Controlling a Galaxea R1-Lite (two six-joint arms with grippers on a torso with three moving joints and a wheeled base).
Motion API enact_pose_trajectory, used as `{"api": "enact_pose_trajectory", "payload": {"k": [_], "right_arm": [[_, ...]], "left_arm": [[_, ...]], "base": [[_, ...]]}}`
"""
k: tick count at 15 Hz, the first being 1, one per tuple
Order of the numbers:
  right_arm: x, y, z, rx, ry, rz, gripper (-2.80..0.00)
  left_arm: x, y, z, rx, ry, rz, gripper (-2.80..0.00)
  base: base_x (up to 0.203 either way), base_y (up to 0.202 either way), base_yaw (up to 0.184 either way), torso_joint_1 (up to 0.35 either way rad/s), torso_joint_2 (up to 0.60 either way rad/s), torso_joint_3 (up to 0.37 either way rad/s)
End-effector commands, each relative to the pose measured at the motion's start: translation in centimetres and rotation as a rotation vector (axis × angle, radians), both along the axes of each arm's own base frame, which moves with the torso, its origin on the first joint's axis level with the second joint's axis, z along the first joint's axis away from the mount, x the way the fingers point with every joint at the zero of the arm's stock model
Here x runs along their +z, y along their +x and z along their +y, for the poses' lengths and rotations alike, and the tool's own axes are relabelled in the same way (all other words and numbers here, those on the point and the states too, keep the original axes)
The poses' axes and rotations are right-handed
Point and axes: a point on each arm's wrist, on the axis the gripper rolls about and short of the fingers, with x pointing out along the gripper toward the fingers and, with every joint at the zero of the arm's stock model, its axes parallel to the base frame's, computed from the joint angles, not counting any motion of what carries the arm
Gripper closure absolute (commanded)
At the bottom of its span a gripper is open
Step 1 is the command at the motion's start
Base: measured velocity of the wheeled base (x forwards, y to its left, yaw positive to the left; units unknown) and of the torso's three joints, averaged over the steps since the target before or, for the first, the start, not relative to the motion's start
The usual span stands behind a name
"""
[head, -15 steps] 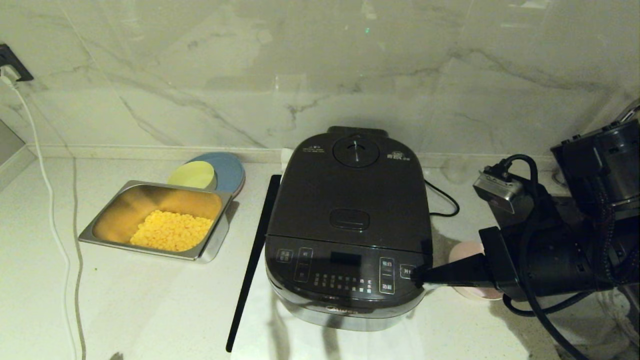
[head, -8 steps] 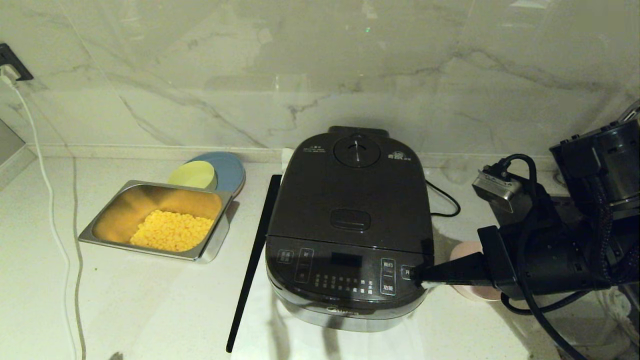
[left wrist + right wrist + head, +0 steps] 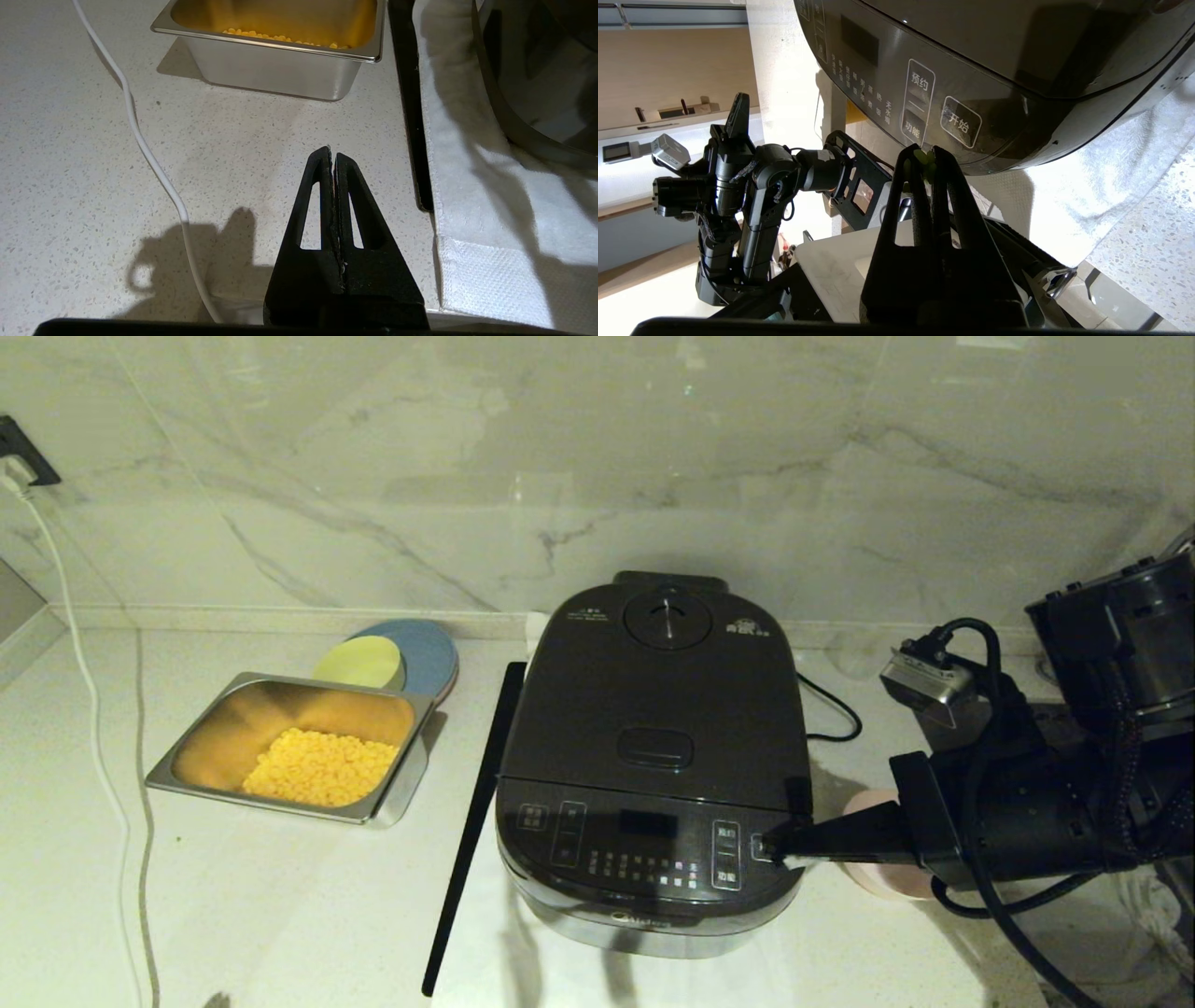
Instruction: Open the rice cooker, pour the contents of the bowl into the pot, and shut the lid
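Resting against the lower right corner of the large glossy black rice cooker (image 3: pixel 653 756), right gripper (image 3: pixel 773 846) with fingers pressed together, nothing held beyond a few green flecks stuck at the tips in the right wrist view. Black hinged lid (image 3: pixel 661 695) down and latched, oval release button (image 3: pixel 655 748) at frame centre untouched. Small pale pink bowl (image 3: pixel 873 859) at right of frame, just behind the right arm and largely hidden by it; contents not visible. Left gripper (image 3: pixel 333 161) parked low over the speckled counter (image 3: pixel 233 896), fingers pressed together.

Risks judged:
- Tips close to the touch panel (image 3: pixel 644 845); pressing there likely starts a programme instead of releasing the lid.
- Sideways push at this corner likely slides the cooker on its white cloth (image 3: pixel 472 224).
- Arm withdrawal close to the bowl; knock or spill probable if swept backward carelessly.
- Rectangular steel tray (image 3: pixel 397 784) of yellow corn well apart at left; no hazard.
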Motion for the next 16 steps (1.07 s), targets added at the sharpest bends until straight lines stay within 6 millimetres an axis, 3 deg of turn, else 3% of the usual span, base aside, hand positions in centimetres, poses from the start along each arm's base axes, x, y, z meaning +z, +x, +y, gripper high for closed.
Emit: {"api": "enact_pose_trajectory", "payload": {"k": [1, 16], "right_arm": [[-0.08, -0.04, -0.02, 0.001, 0.001, 0.007, 0.00], [-0.48, 0.88, 0.55, -0.002, 0.008, -0.006, 0.00]], "left_arm": [[-0.25, 0.06, 0.00, 0.001, 0.000, 0.007, 0.00], [-0.25, 0.06, 0.00, 0.001, 0.000, 0.007, 0.00]], "base": [[0.000, 0.000, 0.000, 0.000, 0.00, 0.000], [0.000, 0.000, 0.000, 0.000, 0.00, 0.000]]}}
